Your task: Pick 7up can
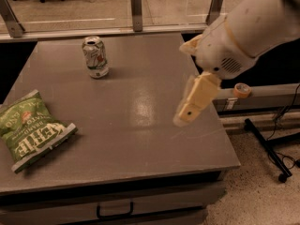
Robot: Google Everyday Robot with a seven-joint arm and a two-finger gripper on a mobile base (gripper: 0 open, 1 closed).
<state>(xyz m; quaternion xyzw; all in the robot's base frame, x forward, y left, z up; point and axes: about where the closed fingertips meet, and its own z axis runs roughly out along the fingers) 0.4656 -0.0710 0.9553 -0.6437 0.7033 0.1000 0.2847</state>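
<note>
The 7up can stands upright near the far left of the grey table. It is white and green with a red mark and a silver top, slightly dented. My gripper hangs from the cream arm over the right part of the table, well to the right of the can and nearer to the front. It holds nothing that I can see.
A flat green chip bag lies at the table's left front. A railing with posts runs behind the table. A roll of tape sits on a ledge to the right. A black stand base is on the floor at right.
</note>
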